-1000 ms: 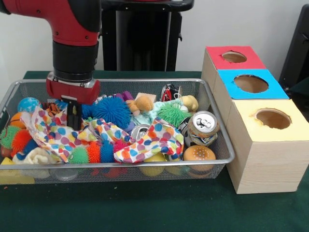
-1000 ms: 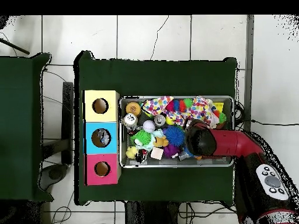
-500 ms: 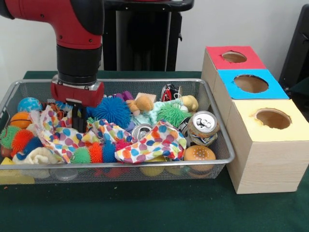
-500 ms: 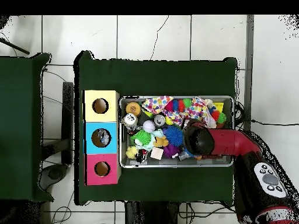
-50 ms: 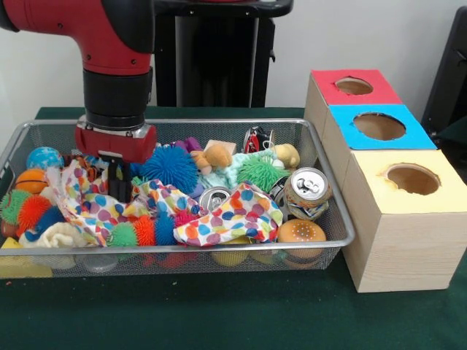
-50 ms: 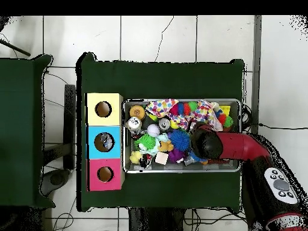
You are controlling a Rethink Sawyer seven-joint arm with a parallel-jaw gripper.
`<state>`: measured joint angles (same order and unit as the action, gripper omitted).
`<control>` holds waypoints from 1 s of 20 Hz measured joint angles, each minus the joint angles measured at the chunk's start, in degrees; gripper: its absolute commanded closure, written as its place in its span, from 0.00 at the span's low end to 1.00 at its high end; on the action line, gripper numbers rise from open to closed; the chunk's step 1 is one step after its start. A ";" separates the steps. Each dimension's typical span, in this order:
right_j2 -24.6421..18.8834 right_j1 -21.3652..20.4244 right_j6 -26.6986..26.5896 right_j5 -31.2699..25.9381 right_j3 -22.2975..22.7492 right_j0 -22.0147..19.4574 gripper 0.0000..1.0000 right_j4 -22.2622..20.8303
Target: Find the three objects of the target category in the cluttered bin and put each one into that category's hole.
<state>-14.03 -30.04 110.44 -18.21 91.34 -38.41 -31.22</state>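
**Bin search, tool down in the cloth**

While no target category is marked in either view, contents are listed from the near rim of the wire bin (image 5: 219, 266) outward, front view, clock directions taken from the bin's centre.

- Near rim, 4 to 5 o'clock: burger toy (image 5: 300, 233); just beyond it at 3 o'clock, a dented can (image 5: 307, 192), top showing.
- Near centre, 6 to 9 o'clock: spotted cloth (image 5: 219, 215), crumpled over much of the load, with small spiky balls (image 5: 139, 231) poking out along its near edge.
- Centre, 11 o'clock: blue spiky ball (image 5: 170, 168); green spiky ball (image 5: 260, 173) at 1 o'clock; a plush toy (image 5: 213, 155) between them.
- Left half, 9 to 10 o'clock: tool (image 5: 119, 184), black fingers (image 5: 119, 182) close together and sunk into the cloth folds; whether they are clamped on cloth I cannot tell.
- Outside, 3 o'clock: yellow box (image 5: 405, 219), blue box (image 5: 379, 135) and red box (image 5: 354, 91), each with one hole, touching in a row on the green worktop (image 5: 219, 313).

Step judged: searching, nothing bagged. Next move likely calls for lifting or dragging cloth aside to expose what lies beneath.

Room: left and far rims sit near the tool; open space lies above the bin and toward the boxes.
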 measured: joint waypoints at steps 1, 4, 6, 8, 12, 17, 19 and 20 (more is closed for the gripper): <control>-0.04 0.01 0.00 0.00 0.00 -0.06 0.00 0.00; -0.78 0.10 0.00 0.00 -0.03 -1.13 0.00 0.00; -1.07 0.18 0.00 0.00 -0.15 -1.62 0.00 -0.01; -1.24 0.38 0.00 0.00 -0.53 -1.81 0.00 -0.01; -1.52 0.71 0.00 0.00 -0.66 -1.80 0.00 -0.19; -2.16 0.94 0.00 0.00 -0.68 -1.80 0.00 -0.20; -2.57 0.99 0.00 0.00 -0.78 -1.83 0.00 -0.19; -2.67 1.00 0.00 0.00 -0.83 -1.83 0.00 -0.20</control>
<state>-16.69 -29.03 110.44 -18.21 90.51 -40.24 -31.42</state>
